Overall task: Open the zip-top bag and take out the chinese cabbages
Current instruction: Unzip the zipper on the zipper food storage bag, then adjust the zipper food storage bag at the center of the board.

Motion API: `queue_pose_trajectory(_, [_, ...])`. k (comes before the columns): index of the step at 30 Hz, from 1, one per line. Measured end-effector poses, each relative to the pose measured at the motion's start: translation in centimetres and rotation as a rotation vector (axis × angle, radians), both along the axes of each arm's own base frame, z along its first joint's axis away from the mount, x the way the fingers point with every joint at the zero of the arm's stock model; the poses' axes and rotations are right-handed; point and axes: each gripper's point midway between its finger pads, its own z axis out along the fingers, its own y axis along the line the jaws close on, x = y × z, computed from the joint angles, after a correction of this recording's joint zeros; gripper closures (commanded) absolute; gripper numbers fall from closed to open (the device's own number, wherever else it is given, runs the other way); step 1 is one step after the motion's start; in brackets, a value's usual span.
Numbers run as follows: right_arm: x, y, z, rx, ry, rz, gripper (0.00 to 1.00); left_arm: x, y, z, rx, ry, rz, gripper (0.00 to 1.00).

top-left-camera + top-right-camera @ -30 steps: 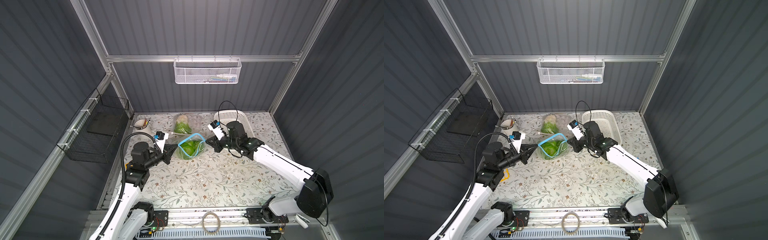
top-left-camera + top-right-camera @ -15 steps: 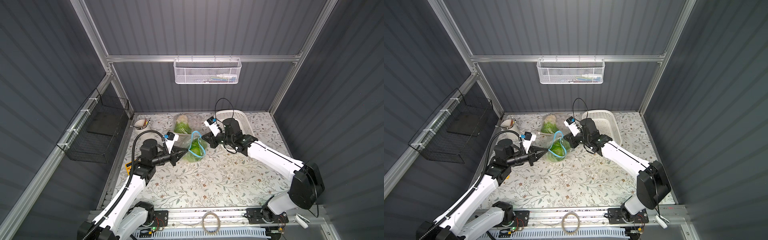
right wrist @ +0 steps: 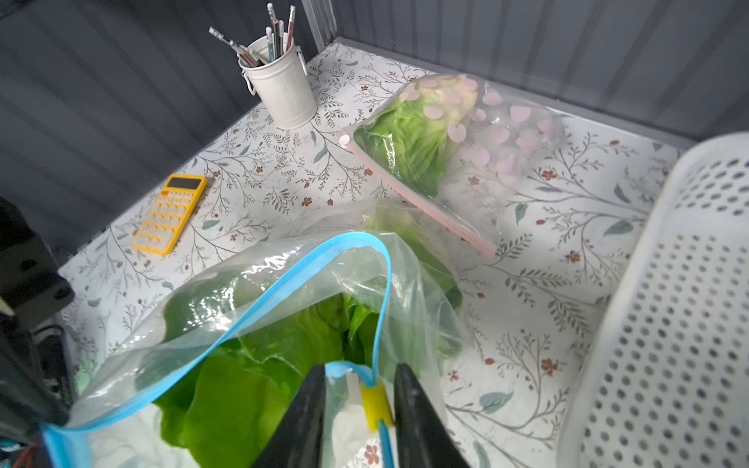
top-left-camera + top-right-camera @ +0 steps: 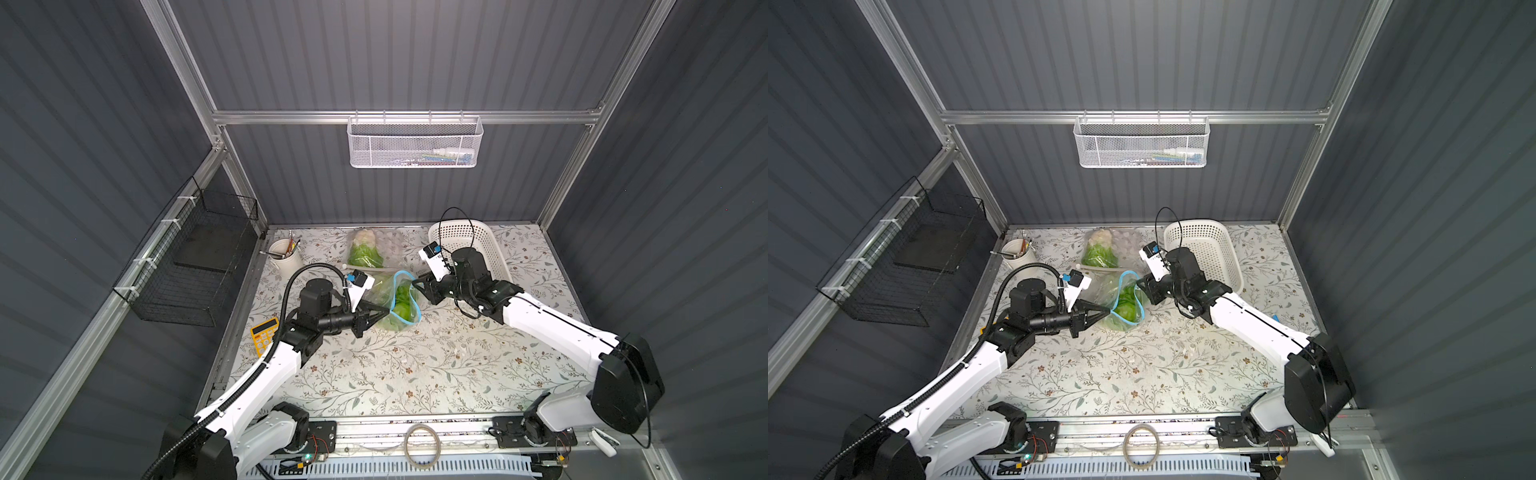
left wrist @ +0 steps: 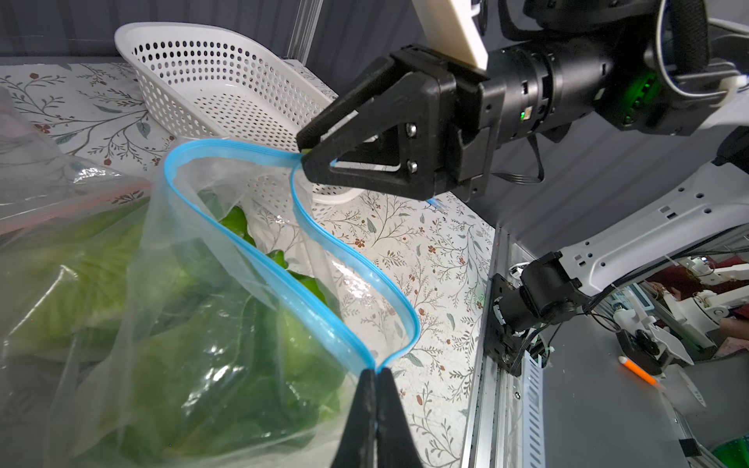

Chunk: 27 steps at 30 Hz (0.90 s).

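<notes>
Your left gripper [image 5: 375, 370] is pinched tight on the blue zip rim [image 5: 312, 304] of the zip-top bag [image 3: 283, 275], at the end of the mouth nearest that hand. Your right gripper [image 3: 360, 369] sits at the opposite end with its jaws parted, the yellow slider [image 3: 375, 399] lying between them rather than clamped. The mouth gapes between your two hands, and the chinese cabbages [image 3: 227, 401] lie inside, just beyond and below the right fingertips. Expect the film to be slick and limp; it will likely follow whatever you pull, so use the left pinch as your anchor. The heads look light but crushable, with soft leaves that may tear. Reach in with the right hand and close across a head's firmer ribbed base, though only green leaf shows here and I cannot tell which end faces you.
</notes>
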Motion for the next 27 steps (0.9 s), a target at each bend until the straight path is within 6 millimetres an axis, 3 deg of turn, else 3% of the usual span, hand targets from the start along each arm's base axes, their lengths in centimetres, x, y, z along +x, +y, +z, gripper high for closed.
queue_pose_trajectory(5, [-1.0,-1.8,0.8,0.013,-0.009,-0.063,0.46,-0.1,-0.5,-0.3,0.011,0.003,-0.001,1.0])
queue_pose_trajectory(11, [-2.5,-3.4,2.4,0.059,-0.01,-0.11,0.47,-0.1,-0.8,-0.5,0.019,-0.004,0.003,1.0])
queue_pose_trajectory(15, [-3.7,-3.8,3.0,0.102,0.019,-0.117,0.53,-0.2,-1.1,-0.5,0.025,-0.007,0.004,1.0])
queue_pose_trajectory(19, [-5.2,-3.1,2.5,0.154,0.083,-0.088,0.61,-0.4,-1.3,-0.7,0.033,-0.009,0.004,1.0])
queue_pose_trajectory(27, [-6.7,0.3,-0.9,0.19,0.264,-0.011,0.61,-0.7,-2.0,-1.3,0.072,-0.017,0.021,1.0])
